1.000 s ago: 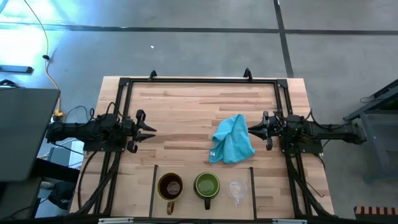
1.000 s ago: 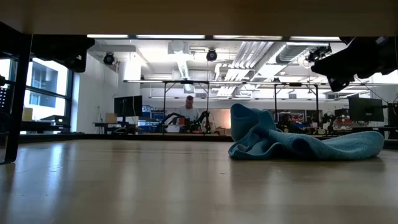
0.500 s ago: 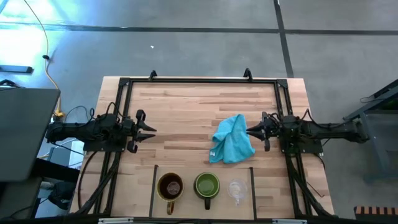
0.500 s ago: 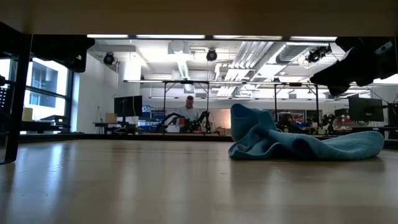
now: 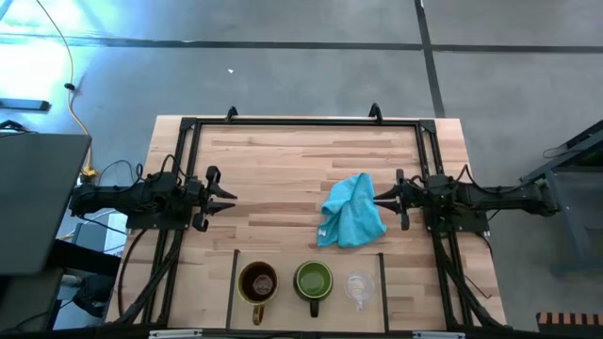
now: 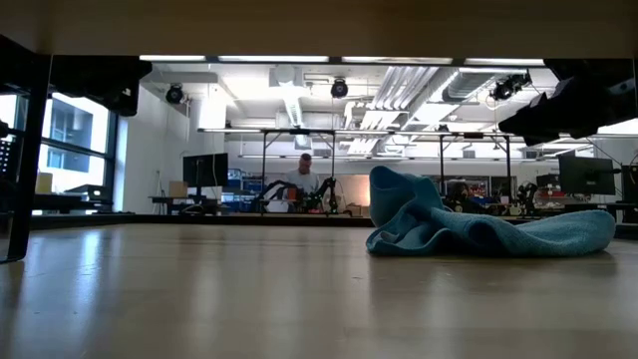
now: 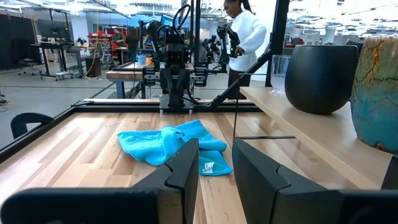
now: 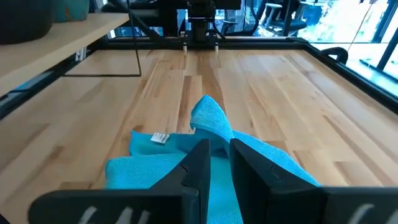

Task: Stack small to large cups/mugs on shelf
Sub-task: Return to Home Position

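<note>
All three cups sit in a row on the shelf, the slatted strip along the worktop edge that runs across the bottom of the high view. The brown mug is toward the left arm's side. The green mug is in the middle, and the little glass cup is toward the right arm's side. They're close together but not touching, and all upright.

The left gripper is over the worktop's left edge, well away from everything. Its fingers are just a crack apart and hold nothing. The right gripper hangs by the right edge, above the rim of the blue cloth. Its fingers are also barely apart and hold nothing.
</note>
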Motion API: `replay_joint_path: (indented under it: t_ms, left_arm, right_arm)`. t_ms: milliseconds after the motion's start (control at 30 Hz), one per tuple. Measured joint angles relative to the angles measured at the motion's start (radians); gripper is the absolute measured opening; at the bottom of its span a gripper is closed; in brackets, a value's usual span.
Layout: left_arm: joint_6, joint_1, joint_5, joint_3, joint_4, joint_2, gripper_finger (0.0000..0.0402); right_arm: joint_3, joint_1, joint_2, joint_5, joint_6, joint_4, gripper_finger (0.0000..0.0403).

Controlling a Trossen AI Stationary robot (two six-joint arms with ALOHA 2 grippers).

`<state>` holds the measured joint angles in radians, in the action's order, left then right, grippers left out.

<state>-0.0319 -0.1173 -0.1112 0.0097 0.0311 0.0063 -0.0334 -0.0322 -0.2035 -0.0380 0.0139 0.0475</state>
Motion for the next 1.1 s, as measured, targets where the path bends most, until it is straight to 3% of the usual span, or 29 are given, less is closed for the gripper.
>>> replay_joint_path:
  t_ms: [600,1100]
  left_arm:
    - [0.000,0.000,0.000,0.000,0.000,0.000,0.0085]
    - [0.000,0.000,0.000,0.000,0.000,0.000,0.0085]
  right_arm:
    - [0.000,0.000,-0.032,0.004,0.001,0.000,0.0053]
    - [0.000,0.000,-0.032,0.005,-0.115,0.000,0.0053]
